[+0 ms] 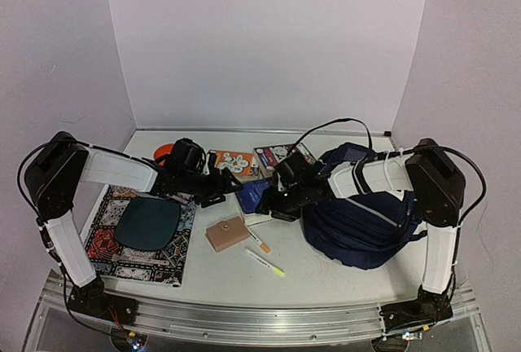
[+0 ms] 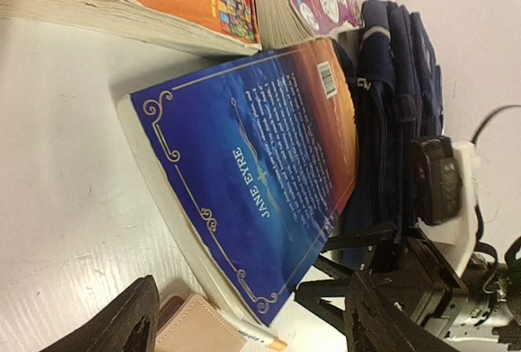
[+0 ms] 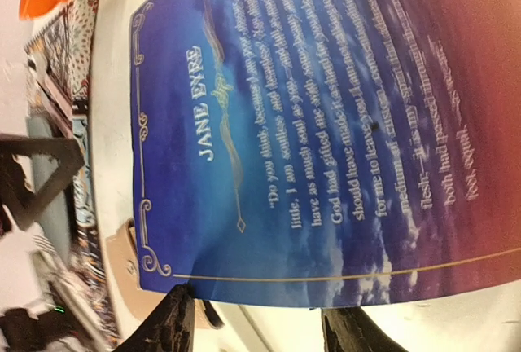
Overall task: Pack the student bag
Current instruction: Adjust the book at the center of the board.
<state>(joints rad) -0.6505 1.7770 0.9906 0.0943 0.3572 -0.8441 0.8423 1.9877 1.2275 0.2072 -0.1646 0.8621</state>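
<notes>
Both end effectors spread at the blue book, bag on the right of the bench.
Student bag [image 1: 366, 226] lies slumped on the bench [image 1: 326, 277], right side, under the right forearm. Jane Eyre book [image 1: 251, 195] sits just beside the bag's left edge, back cover up. Right end effector [image 3: 260, 311]: fingers spread, tips at the book's edge, nothing pinched. Left end effector [image 2: 252, 303]: fingers also spread, facing the book from the opposite side, holding nothing. Tan case [image 1: 226, 234] near the book.
</notes>
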